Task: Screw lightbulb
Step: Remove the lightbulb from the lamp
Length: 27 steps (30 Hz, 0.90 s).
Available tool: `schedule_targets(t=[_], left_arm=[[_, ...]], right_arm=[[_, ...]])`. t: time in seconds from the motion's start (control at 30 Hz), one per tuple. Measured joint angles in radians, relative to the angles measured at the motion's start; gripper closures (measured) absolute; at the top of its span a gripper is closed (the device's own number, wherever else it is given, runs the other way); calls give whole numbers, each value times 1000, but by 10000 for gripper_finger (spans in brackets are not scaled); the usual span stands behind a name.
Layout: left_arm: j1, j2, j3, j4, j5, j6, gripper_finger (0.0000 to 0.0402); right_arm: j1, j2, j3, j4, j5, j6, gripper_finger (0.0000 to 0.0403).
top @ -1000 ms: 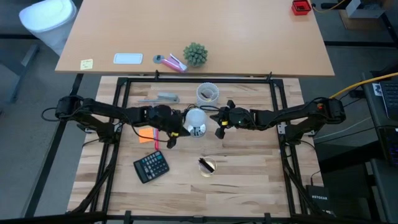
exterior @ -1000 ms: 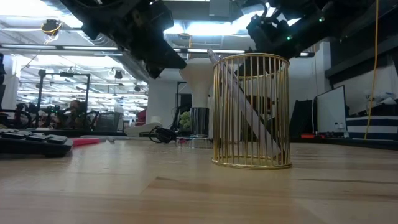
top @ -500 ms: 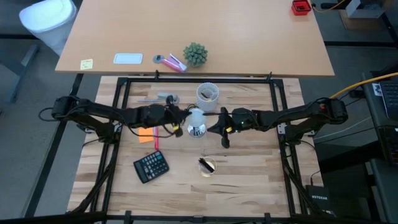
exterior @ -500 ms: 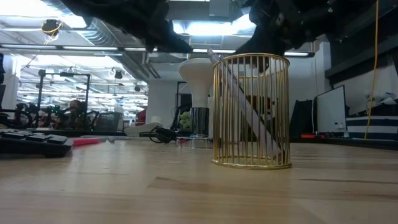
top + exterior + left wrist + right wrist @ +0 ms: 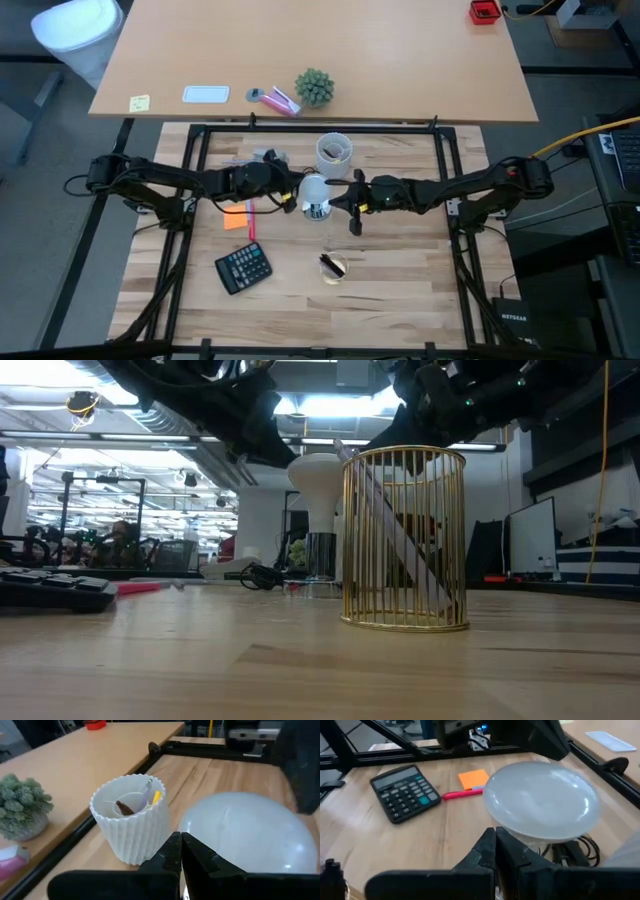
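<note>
The white lightbulb [image 5: 313, 188] stands upright in the middle of the table, dome up, with its grey metal base [image 5: 320, 555] down on the round silver socket [image 5: 319, 211]. My left gripper [image 5: 293, 197] is shut and comes level from the table's left, its tips beside the dome [image 5: 245, 835]. My right gripper [image 5: 340, 201] is also shut and comes from the table's right. Its tips [image 5: 495, 840] sit beside the dome's near right side. My left gripper's shut fingertips [image 5: 172, 845] lie close against the left side of the bulb's dome [image 5: 187, 827]; I cannot tell whether they touch it. My right gripper's shut fingertips [image 5: 487, 842] lie close beside the dome at its near right; I cannot tell whether they touch.
A white ribbed cup [image 5: 333, 150] stands just beyond the bulb. A gold wire holder [image 5: 333, 266] with a pen stands nearer, and a calculator [image 5: 243, 267] lies near left. An orange note [image 5: 236, 215] and a pink pen [image 5: 250, 222] lie under the left arm. A black cord [image 5: 570, 851] leaves the socket.
My left gripper has swung from pointing toward the table's near edge to pointing at the bulb, and has risen a little. My right gripper has turned slightly and has drawn closer to the bulb. The bulb has stayed in place.
</note>
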Motion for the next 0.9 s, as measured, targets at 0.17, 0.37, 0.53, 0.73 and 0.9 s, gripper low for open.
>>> schedule_targets(t=[0.17, 0.37, 0.53, 0.73, 0.9], left_arm=[[-6, 0, 0, -20, 33, -22, 399], [-19, -2, 0, -25, 67, -43, 399], [-48, -5, 0, -61, 52, -94, 399], [-97, -8, 1, -86, 55, -148, 399], [-152, 0, 1, -84, 122, -174, 399]], right_arm=[[0, 14, 0, -1, 41, 0, 398], [2, 21, -1, 1, 83, 2, 398], [2, 20, -1, -1, 131, 10, 398], [1, 18, -2, -24, 221, 34, 398], [-2, 22, 0, -21, 281, 37, 398]])
